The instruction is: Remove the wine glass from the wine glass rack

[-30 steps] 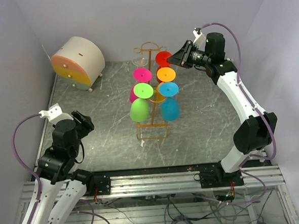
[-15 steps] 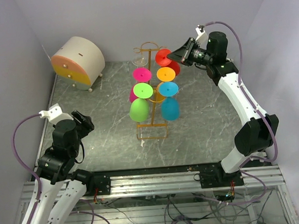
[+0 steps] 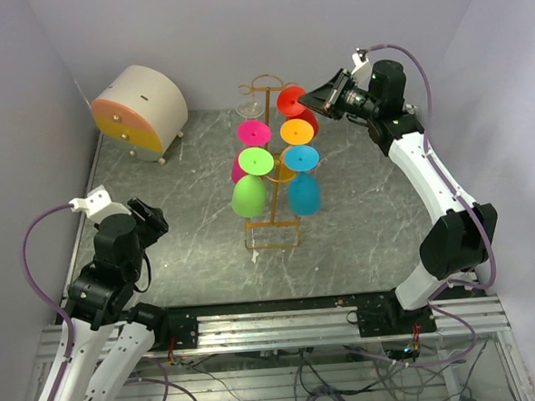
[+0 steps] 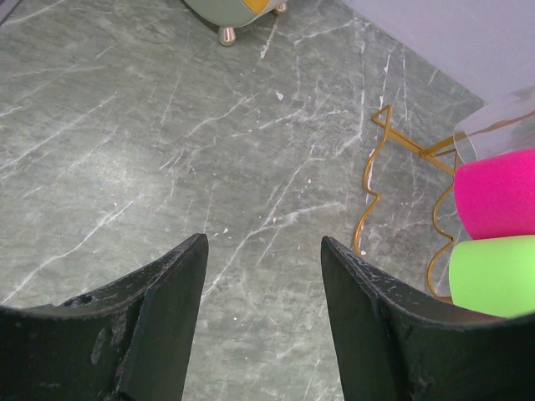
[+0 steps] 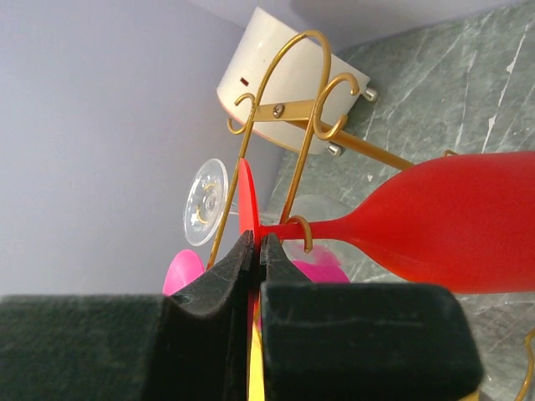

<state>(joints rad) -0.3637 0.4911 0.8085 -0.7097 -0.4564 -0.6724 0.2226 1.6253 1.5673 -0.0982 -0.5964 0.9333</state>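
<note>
The golden wire wine glass rack (image 3: 271, 226) stands mid-table with several coloured glasses hanging upside down from it. My right gripper (image 3: 314, 99) is at the rack's top right, shut on the round foot of the red wine glass (image 3: 291, 103). In the right wrist view my gripper (image 5: 258, 247) pinches the thin red foot edge-on, and the red stem and bowl (image 5: 451, 221) still hang in a gold loop (image 5: 299, 232). My left gripper (image 4: 264, 251) is open and empty, well above the table left of the rack (image 4: 368, 188).
A round white drum-shaped box (image 3: 139, 110) with an orange face sits at the back left. A clear glass (image 5: 205, 202) hangs on the rack's far side. Pink (image 3: 253, 132), yellow (image 3: 297, 131), green (image 3: 250, 196) and blue (image 3: 303, 195) glasses hang below the red one.
My right gripper has lifted slightly up and right with the red glass's foot in it. The left arm has not moved.
</note>
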